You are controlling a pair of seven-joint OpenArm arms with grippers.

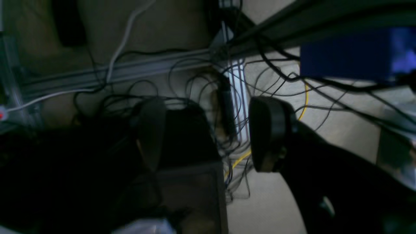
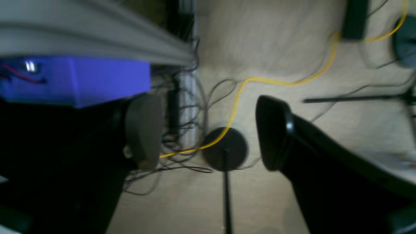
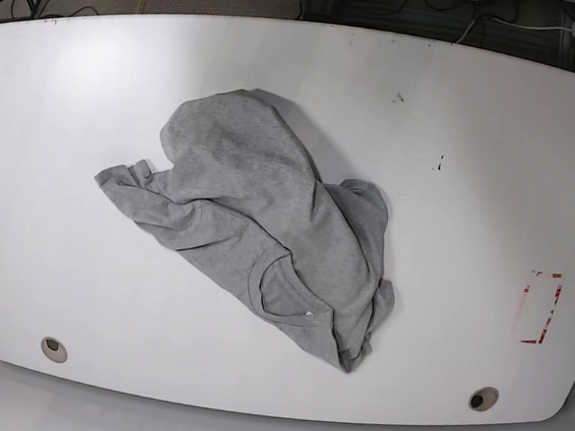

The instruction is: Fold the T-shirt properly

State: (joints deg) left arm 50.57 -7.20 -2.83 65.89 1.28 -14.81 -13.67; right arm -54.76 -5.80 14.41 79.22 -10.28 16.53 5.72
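Sitting crumpled near the middle of the white table (image 3: 490, 141), the T-shirt (image 3: 258, 213) isn't folded at all. It's a heather-grey heap running diagonally from the upper left toward the lower right of the base view, with the ribbed round neckline (image 3: 280, 292) showing toward the front edge and a sleeve poking out on the left side. No lettering shows, so the printed side is probably down or tucked inside, hard to say. A red-marked rectangle (image 3: 541, 308) sits off near the table's right edge, well apart from the shirt, and a few small dark specks dot the tabletop.

Neither arm shows in the base view. Both wrist cameras look at the floor instead, and both are pretty blurry. The left gripper (image 1: 204, 133) has its jaws standing wide apart with nothing between them, just a tangle of black cables (image 1: 208, 78) and a yellow cable behind. The right gripper (image 2: 208, 131) is the same deal: jaws apart, empty, with a yellow cable (image 2: 276, 81) snaking over beige floor, a round black stand base (image 2: 225, 149) underneath, and a blue box (image 2: 78, 81) off to the left.
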